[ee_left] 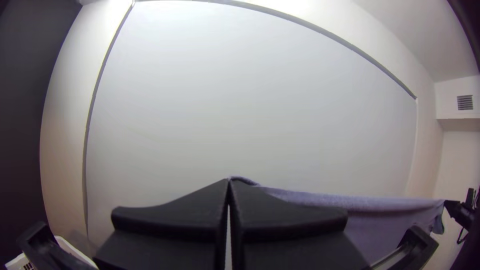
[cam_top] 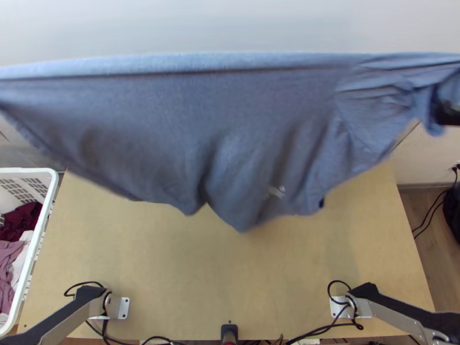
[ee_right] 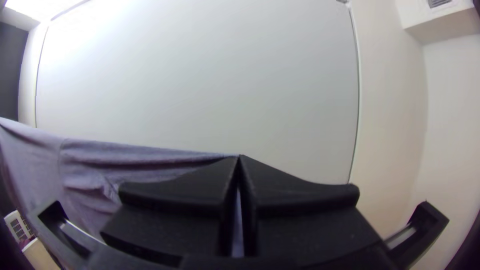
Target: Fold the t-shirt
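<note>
Blue t-shirt (cam_top: 218,115), clamped taut by left tool (ee_left: 229,183) and right tool (ee_right: 239,159); either edge may be lost through overpulling.

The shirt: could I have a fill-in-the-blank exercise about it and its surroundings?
The shirt hangs in mid-____, above the table.
The left arm and right arm hold its top edge in ____ pairs of jaws.
Beside the table, a ____ basket contains cloth.
Missing words: air; two; white.
</note>
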You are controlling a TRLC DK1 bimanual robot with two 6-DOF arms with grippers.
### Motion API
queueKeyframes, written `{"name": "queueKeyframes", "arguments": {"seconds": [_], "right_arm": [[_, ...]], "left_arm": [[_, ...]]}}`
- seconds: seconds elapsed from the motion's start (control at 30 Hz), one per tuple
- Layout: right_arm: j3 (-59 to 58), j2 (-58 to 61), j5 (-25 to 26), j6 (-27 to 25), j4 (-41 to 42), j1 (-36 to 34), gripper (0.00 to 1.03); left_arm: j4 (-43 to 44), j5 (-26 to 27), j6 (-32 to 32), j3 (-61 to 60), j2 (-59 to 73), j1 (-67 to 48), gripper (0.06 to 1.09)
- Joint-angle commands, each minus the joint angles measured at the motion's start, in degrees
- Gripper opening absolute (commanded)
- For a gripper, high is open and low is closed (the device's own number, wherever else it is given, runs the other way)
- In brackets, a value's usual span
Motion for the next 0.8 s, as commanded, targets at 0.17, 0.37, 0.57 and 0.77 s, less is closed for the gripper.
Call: {"name": "queueKeyframes", "arguments": {"seconds": [0.17,0.37,0.57,0.77], "right_arm": [[1.3,-10.8,0.4,-4.7,-11.9,0.1,0.03],[1.3,-13.0,-2.8,-0.3,-23.0,-0.5,0.03],[-4.5,-13.0,-8.5,5.9,-26.3,-1.5,0.03],[-18.4,-13.4,-9.0,7.9,-16.4,0.0,0.03]], "left_arm": [[-14.2,6.8,2.7,1.1,-10.5,0.2,0.1],[-24.6,15.3,2.8,0.9,-13.4,4.6,0.1],[-23.9,16.6,-0.7,-9.2,-14.8,5.6,0.1],[-9.4,16.5,-1.7,-28.3,-17.2,5.7,0.1]]}}
